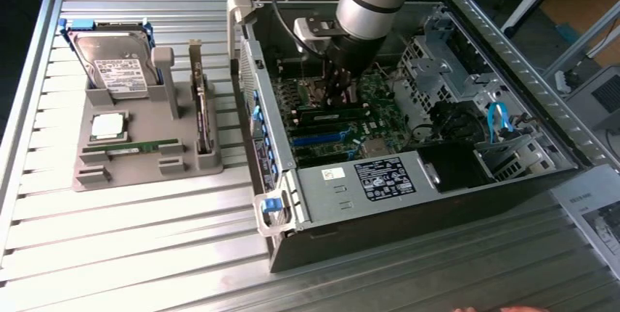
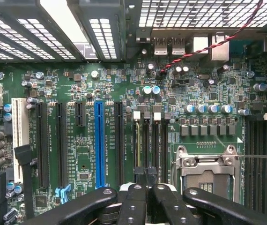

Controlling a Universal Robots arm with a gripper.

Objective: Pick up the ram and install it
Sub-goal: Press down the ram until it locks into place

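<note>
One green ram stick (image 1: 131, 149) lies flat at the front of the grey holder (image 1: 145, 170), outside the computer case. A second long narrow stick (image 1: 335, 116) seems to stand in a memory slot on the motherboard, just below my gripper (image 1: 341, 94). The arm reaches down into the open case (image 1: 426, 203). In the wrist view my gripper (image 2: 146, 172) hangs over the row of black memory slots (image 2: 150, 140), beside the silver processor socket (image 2: 208, 164). Its fingers are pressed together and nothing shows between them. The stick under the fingers is hidden in the wrist view.
The holder also carries a hard drive (image 1: 116, 69), a square silver processor chip (image 1: 107, 127) and an upright dark expansion card (image 1: 202, 109). Inside the case are the power supply (image 1: 388, 178), drive cages (image 1: 436, 65) and blue cables (image 1: 499, 120). A hand (image 1: 494, 309) shows at the table's front edge.
</note>
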